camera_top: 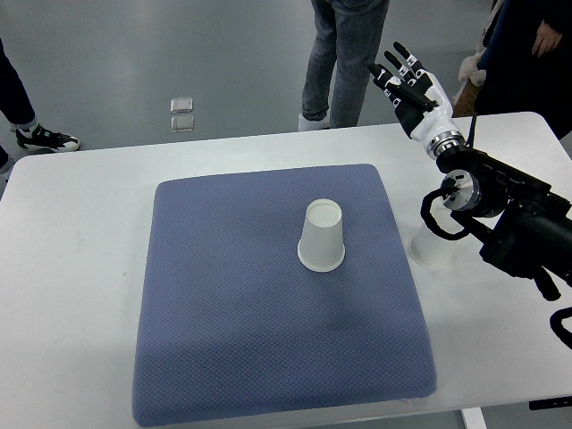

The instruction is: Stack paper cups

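Note:
A white paper cup (322, 236) stands upside down near the middle of the blue-grey mat (223, 304). A second white cup (431, 249) stands on the bare table just right of the mat, partly hidden under my right forearm. My right hand (407, 78) is raised above the table's far right edge, well away from both cups, with its fingers spread and nothing in them. The left arm does not show.
The mat lies on a white table (71, 268). Beyond the far edge people stand on the grey floor: legs in jeans (344, 54), a dark figure at the top right (527, 45), a shoe at the left (40, 138). Two small square plates (182, 113) lie on the floor.

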### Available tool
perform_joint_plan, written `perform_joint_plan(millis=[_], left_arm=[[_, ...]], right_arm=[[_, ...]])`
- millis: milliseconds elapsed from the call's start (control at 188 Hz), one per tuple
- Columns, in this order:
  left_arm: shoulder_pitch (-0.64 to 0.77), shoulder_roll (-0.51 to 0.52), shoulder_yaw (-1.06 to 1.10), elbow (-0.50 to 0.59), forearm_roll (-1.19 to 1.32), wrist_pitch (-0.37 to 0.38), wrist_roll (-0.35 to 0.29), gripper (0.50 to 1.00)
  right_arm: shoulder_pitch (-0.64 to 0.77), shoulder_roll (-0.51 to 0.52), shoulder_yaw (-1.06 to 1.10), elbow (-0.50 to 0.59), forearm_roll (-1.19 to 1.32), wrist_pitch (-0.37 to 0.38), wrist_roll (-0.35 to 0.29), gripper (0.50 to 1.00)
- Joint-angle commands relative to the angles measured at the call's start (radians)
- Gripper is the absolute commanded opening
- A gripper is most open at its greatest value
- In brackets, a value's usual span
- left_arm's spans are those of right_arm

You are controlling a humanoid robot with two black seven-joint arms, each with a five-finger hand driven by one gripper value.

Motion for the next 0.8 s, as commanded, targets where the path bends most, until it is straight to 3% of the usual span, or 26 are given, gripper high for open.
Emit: perform_joint_plan(millis=[0, 340, 489, 654, 797], left_arm=[[0.000, 0.000, 0.000, 0.001, 0.000, 0.000, 0.000, 1.000], [0.000, 0.000, 0.000, -0.001, 0.000, 0.000, 0.000, 1.000], [0.000, 0.000, 0.000, -0.001, 0.000, 0.000, 0.000, 1.000], [0.000, 0.000, 0.000, -0.001, 0.000, 0.000, 0.000, 1.000], [0.000, 0.000, 0.000, -0.001, 0.000, 0.000, 0.000, 1.000]], right_arm=[[0.010, -0.016, -0.001, 0.004, 0.001, 0.002, -0.003, 0.915], [0.088, -0.076, -0.019, 0.010, -0.004, 0.000, -0.009, 0.915], [0.113, -0.128, -0.028, 0.010, -0.018, 0.006, -0.055, 0.915], [0.137, -0.179, -0.034, 0.033, -0.200, 0.012, -0.060, 0.915], [0.157, -0.253, -0.079, 0.106, -0.436, 0.066, -0.060, 0.913]])
